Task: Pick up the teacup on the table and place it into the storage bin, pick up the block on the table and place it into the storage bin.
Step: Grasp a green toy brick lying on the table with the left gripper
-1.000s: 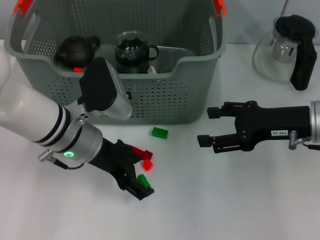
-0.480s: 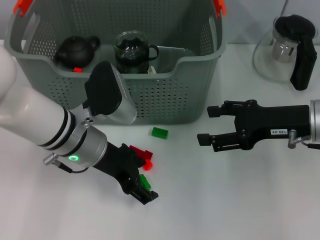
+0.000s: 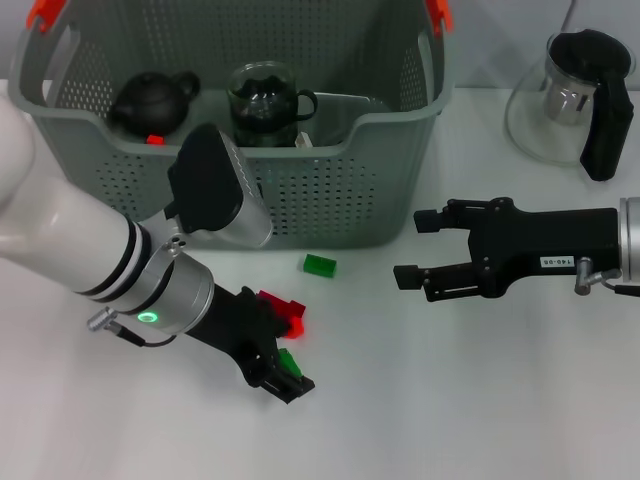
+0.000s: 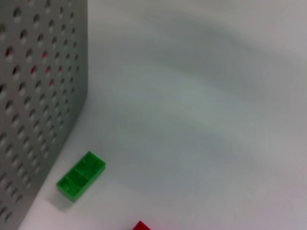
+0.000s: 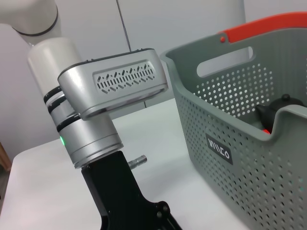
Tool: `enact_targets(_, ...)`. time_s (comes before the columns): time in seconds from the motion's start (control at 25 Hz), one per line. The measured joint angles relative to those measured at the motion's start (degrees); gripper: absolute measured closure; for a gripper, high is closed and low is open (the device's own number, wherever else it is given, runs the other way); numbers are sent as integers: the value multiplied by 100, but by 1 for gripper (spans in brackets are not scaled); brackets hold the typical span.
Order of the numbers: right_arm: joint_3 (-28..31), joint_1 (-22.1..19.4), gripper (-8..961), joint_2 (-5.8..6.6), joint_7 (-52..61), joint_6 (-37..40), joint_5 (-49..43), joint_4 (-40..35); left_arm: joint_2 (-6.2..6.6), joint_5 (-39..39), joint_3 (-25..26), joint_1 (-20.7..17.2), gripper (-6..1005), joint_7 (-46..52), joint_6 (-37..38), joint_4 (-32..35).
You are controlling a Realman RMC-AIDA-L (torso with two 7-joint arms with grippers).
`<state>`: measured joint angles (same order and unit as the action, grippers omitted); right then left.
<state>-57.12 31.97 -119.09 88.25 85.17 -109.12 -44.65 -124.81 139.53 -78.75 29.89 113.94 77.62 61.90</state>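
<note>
- Overhead, the head view takes in the whole scene: the storage bin (image 3: 240, 130) at 12 o'clock, both arms, and loose blocks on the white table (image 3: 450, 400). The left wrist view shows only the bin's perforated wall (image 4: 38, 96), a green block (image 4: 80, 176) just beside it, and a sliver of red at the frame's edge.
- The right wrist view alone shows the bin's black label (image 5: 219, 149) and, behind the bin's rim, part of the dark teapot (image 5: 280, 109); it also shows the left arm's silver wrist housing (image 5: 115, 86).
- The left gripper (image 3: 283, 365) sits low on the table at about 6 o'clock from the bin. Its black fingers stand open around a second green block (image 3: 288, 359), which shows between them.
- A red block (image 3: 290, 315) lies just beside that gripper, on its 12 o'clock side. The loose green block (image 3: 320, 265) lies nearer the bin, close to its front wall.
- The right gripper (image 3: 415, 247) hangs at 3 o'clock above the table, fingers spread apart and holding nothing.
- Inside the bin stand the dark teapot (image 3: 152, 100) and a glass teacup (image 3: 268, 100), side by side.
- A glass pitcher (image 3: 575, 95) with a black handle stands at 2 o'clock, well apart from the bin.
</note>
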Motion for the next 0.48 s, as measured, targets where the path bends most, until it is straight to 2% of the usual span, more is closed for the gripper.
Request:
enact_targets(0.08,0,2,39,0,-1,0,2,0,0,-1,0,0,72,-14,38,-10)
enact_targets(0.32,0,2,39,0,-1,0,5,0,0,-5,0,-1,274,-45,171,-1)
enact_targets(0.48,0,6,39,0,-1,0,5,0,0,-5,0,-1,332,-50,136,-9)
